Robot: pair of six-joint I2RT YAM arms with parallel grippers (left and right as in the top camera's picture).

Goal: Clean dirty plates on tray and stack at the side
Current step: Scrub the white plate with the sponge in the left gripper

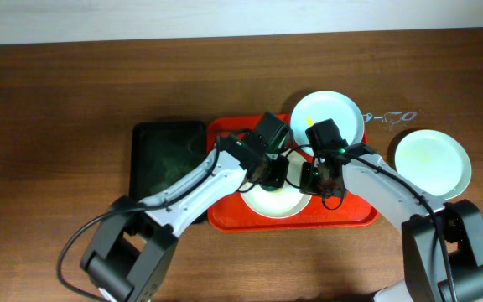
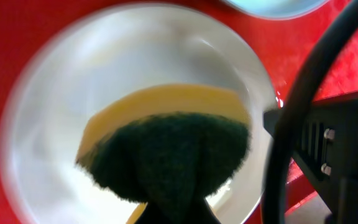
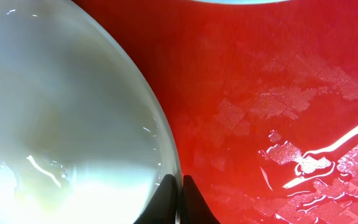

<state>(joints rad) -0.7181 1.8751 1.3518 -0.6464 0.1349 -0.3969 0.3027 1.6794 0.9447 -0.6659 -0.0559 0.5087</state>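
Sponge [image 2: 166, 155] blurred over plate [image 2: 42, 124], tray [image 2: 5, 25] mostly cropped

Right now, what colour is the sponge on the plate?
The sponge is yellow with a dark green scrubbing face, clearest in the left wrist view.

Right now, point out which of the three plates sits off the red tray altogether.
The rightmost plate, lying alone on the wooden table. The front plate lies in the tray; the back plate sits at its far corner.
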